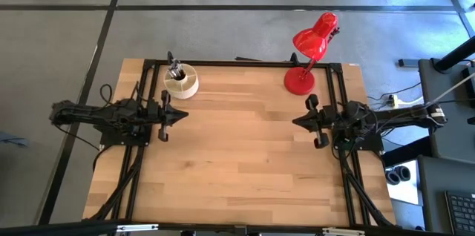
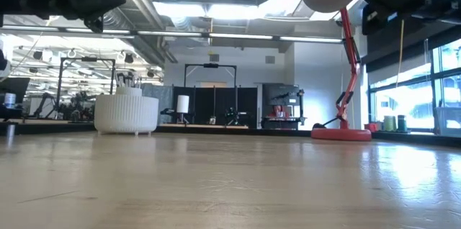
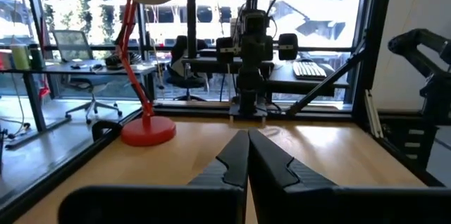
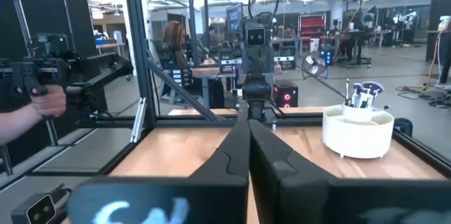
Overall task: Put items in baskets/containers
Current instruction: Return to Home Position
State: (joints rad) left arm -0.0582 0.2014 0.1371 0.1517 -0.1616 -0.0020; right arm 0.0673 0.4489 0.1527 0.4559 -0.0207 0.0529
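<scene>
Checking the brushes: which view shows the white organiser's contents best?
Right wrist view: brush tips stand up out of the white organiser. The high view shows them from straight above; the low view mainly its wall; the left wrist view misses it.

Left hand (image 1: 183,114) and right hand (image 1: 295,122) closed.
</scene>
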